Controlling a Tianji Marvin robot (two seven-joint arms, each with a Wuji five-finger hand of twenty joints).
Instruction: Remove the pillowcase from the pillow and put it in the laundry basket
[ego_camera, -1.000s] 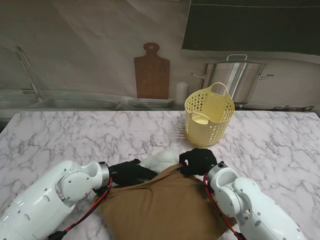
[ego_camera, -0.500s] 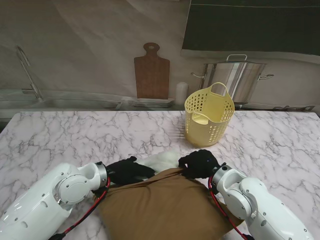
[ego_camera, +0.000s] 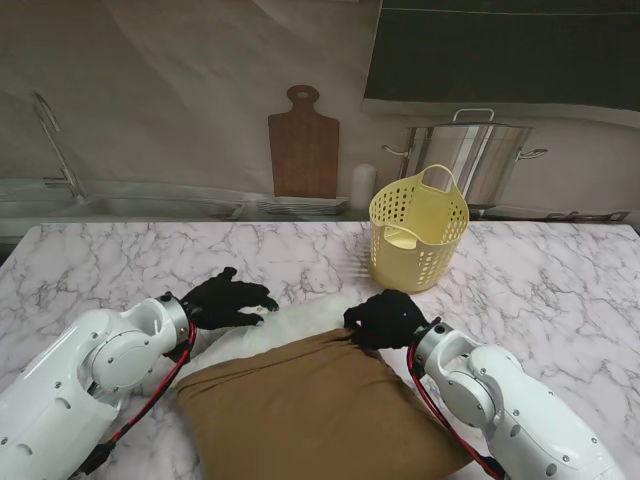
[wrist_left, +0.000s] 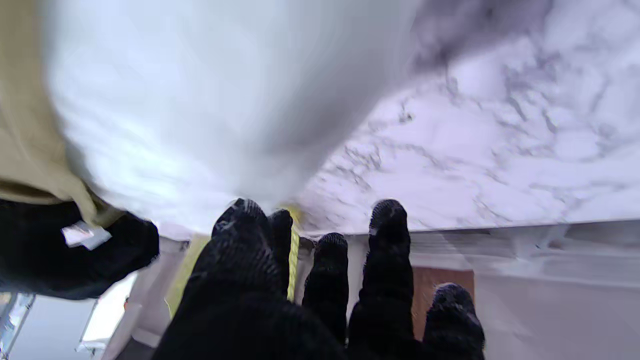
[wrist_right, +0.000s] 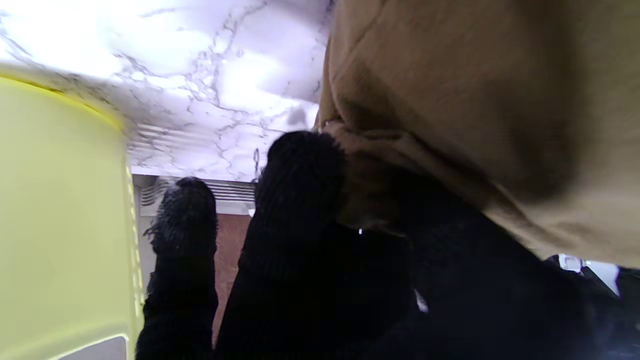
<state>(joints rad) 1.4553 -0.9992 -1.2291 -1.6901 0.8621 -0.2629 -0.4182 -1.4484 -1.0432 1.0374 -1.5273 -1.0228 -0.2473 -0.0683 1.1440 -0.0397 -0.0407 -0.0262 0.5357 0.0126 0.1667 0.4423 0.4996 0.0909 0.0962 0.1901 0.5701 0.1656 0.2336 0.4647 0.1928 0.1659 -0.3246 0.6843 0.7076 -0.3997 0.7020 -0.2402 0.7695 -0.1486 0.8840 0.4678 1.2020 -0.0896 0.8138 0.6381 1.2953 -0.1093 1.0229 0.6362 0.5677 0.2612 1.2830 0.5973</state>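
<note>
Gripping the brown pillowcase (ego_camera: 315, 405) at its far edge, the right hand (ego_camera: 388, 318) pinches cloth; the left hand (ego_camera: 225, 298) spreads open, empty, beside the white pillow (ego_camera: 285, 325).

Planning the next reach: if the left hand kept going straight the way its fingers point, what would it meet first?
Probably the white pillow: the left hand is open, fingers pointing right along the marble table toward its exposed end. Height is unclear, so it may only graze it.
</note>
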